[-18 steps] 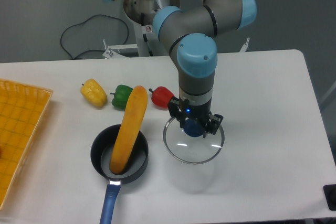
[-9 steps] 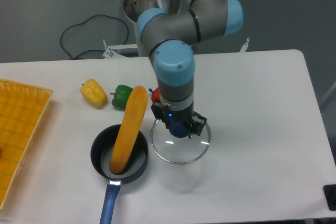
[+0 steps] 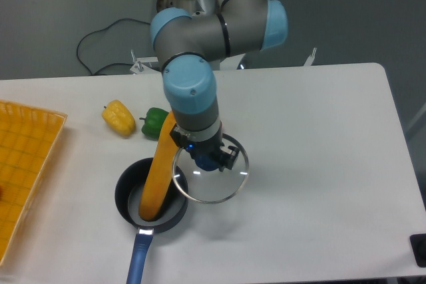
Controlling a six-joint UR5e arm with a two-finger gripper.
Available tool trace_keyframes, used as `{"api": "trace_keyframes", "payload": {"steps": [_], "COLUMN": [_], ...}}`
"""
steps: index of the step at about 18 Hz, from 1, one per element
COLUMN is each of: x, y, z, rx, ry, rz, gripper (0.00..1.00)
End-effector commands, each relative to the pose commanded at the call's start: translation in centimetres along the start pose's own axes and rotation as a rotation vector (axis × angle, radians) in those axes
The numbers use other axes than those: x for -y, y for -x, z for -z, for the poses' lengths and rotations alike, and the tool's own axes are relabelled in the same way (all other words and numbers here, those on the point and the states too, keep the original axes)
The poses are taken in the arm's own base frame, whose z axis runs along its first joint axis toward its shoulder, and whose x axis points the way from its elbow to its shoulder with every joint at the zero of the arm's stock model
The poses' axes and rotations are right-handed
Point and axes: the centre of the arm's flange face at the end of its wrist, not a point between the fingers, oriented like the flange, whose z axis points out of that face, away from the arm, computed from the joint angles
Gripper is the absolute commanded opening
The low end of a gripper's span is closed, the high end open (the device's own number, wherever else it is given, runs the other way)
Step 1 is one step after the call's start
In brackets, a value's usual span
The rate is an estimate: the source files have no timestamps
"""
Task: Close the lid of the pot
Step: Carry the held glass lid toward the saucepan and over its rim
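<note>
The pot [image 3: 126, 187] is a small dark grey pan with a blue handle [image 3: 138, 259], near the table's front left. A long yellow squash [image 3: 160, 171] leans out of it, one end on the pale inside. My gripper [image 3: 206, 158] is shut on the blue knob of the lid [image 3: 219, 191], a clear glass disc with a metal rim. The lid hangs above the table, its left rim over the pot's right edge and close against the squash.
A yellow pepper [image 3: 119, 117] and a green pepper [image 3: 154, 122] lie behind the pot. An orange tray [image 3: 20, 164] sits at the left edge. A black cable [image 3: 100, 38] loops behind the table. The arm hides the spot behind the lid.
My gripper has carried the lid leftward from the table's middle until it overlaps the pot's right edge. The arm now covers the red pepper seen before.
</note>
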Motion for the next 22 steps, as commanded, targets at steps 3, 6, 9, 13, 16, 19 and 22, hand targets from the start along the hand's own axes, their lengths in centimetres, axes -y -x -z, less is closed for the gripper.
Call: {"api": "trace_keyframes", "payload": {"steps": [3, 6, 9, 13, 16, 19, 22], "x": [0.7, 1.2, 1.4, 1.7, 2.0, 2.5, 3.7], "y": [-1.0, -1.6, -1.8, -1.8, -1.9, -2.4, -3.0], "z": [-0.8, -1.2, -1.1, -0.6, -0.9, -1.4, -2.3], "rx": [-0.010, -0.016, -0.030, -0.031, -0.035, -0.038, -0.065], "ry": [0.008, 0.011, -0.001, -0.004, 0.004, 0.009, 0.031], "rz": [-0.002, 0.016, 0.030, 0.061, 0.077, 0.085, 0.125], "gripper": [0.60, 0.60, 0.60, 0.60, 0.60, 0.60, 0.60]}}
